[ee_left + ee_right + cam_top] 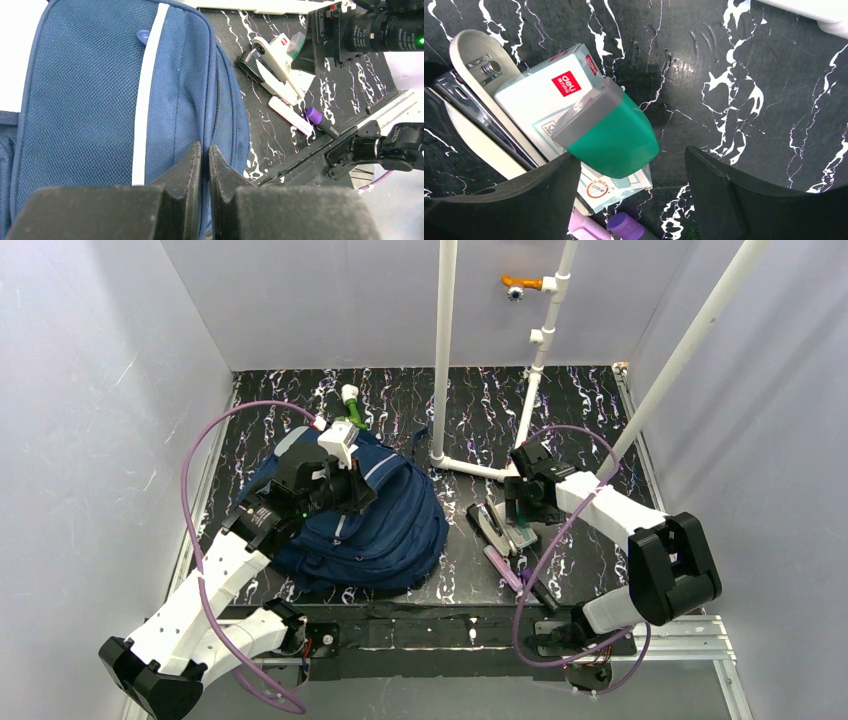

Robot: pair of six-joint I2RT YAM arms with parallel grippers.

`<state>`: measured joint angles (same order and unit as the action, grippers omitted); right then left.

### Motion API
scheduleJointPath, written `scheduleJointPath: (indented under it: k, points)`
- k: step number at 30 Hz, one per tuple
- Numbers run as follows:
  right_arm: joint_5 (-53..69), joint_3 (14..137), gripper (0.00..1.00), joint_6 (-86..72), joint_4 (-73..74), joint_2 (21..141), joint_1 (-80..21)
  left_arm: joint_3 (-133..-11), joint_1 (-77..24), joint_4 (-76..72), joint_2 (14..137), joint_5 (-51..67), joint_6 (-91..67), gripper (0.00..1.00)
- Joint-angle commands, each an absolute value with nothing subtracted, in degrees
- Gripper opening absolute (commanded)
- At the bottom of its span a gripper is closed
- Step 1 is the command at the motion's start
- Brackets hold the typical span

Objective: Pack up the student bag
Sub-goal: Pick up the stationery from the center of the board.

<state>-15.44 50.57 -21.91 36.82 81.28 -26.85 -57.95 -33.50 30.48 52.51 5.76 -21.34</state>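
Note:
The student bag [385, 530], navy blue with a pale stripe [145, 100], lies flat at the left. My left gripper [352, 492] rests on top of it, shut, its tips [205, 147] at the bag's zip seam; I cannot tell whether fabric is pinched. My right gripper [520, 510] hangs open [634, 200] just over a small pile of stationery. The pile holds a green-and-grey item [616, 135] on a white box [536, 97], next to a stapler [471, 95] [270, 62]. The green item sits by the left finger, apart from it.
A pink pen [290, 114] and a purple-capped marker [315, 116] [629, 227] lie near the front rail [450, 635]. A white pipe frame [443, 350] stands behind the pile. A green, white-capped object [352, 405] pokes out behind the bag. Walls close in on both sides.

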Motion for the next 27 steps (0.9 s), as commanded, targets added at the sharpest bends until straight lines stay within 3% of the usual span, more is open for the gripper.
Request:
scheduleJointPath:
  k: [1, 8, 12, 19, 27]
  points:
    - [-17.02, 52.79, 0.81, -20.48, 34.35, 82.58, -25.35, -57.76, -33.84, 25.78, 50.56, 11.63, -25.03, 0.00]
    - [-20.31, 52.47, 0.79, -21.39, 34.39, 80.42, -19.85, -55.55, -33.84, 24.54, 50.17, 12.70, -27.76, 0.00]
    - [-19.49, 51.33, 0.83, -21.41, 35.60, 77.89, -17.07, -56.14, -33.83, 24.52, 50.58, 13.01, -27.57, 0.00]
    - [-6.57, 50.38, 0.83, -17.60, 35.81, 74.04, -19.87, -57.16, -33.84, 24.44, 51.74, 12.99, -26.46, 0.00]
    - [-9.45, 53.51, 0.91, -17.61, 32.89, 82.16, -25.77, -57.55, -33.84, 23.99, 52.15, 14.18, -26.83, 0.00]
